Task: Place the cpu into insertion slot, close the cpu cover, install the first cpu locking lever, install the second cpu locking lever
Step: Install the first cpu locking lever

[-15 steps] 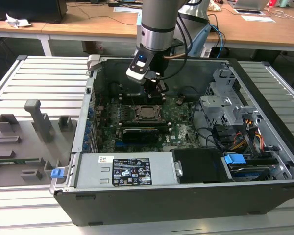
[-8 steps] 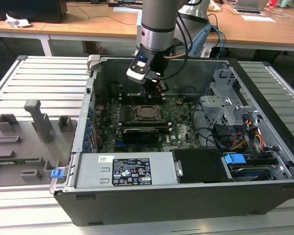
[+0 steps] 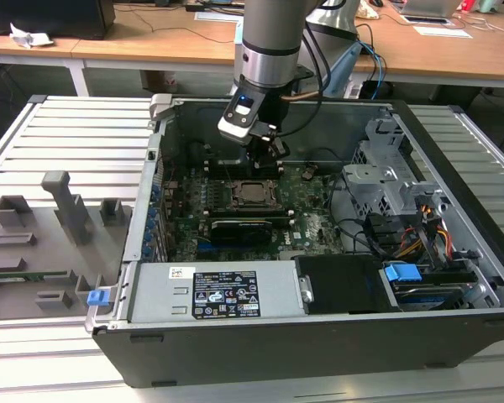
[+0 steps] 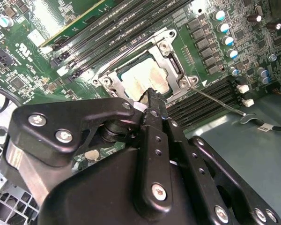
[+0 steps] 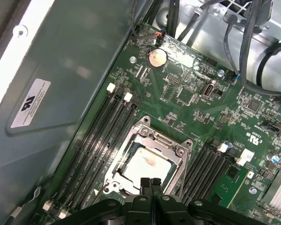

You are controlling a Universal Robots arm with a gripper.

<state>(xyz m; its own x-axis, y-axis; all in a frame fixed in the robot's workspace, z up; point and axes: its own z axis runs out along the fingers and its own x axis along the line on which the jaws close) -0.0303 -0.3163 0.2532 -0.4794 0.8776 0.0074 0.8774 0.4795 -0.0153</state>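
Note:
The cpu [image 5: 147, 164] lies flat in the insertion slot [image 5: 113, 174] on the green board, its pale metal top showing through the window of the cpu cover [image 5: 180, 151], which is down over it. In both wrist views my gripper [image 5: 151, 183] hangs just above the slot's near edge, shut with nothing between its fingers [image 4: 153, 101]. The exterior view has the gripper [image 3: 269, 156] inside the computer case, right above the slot [image 3: 254, 195]. A thin wire locking lever [image 4: 222, 104] sticks out sideways from one corner of the slot.
Black memory slots [image 5: 100, 140] run along both sides of the socket. A long black card [image 3: 245, 227] lies in front of it. Cables and a grey drive cage [image 3: 386, 168] fill the case toward the exterior view's right. A grey fixture tray [image 3: 46, 243] sits outside the case on the exterior view's left.

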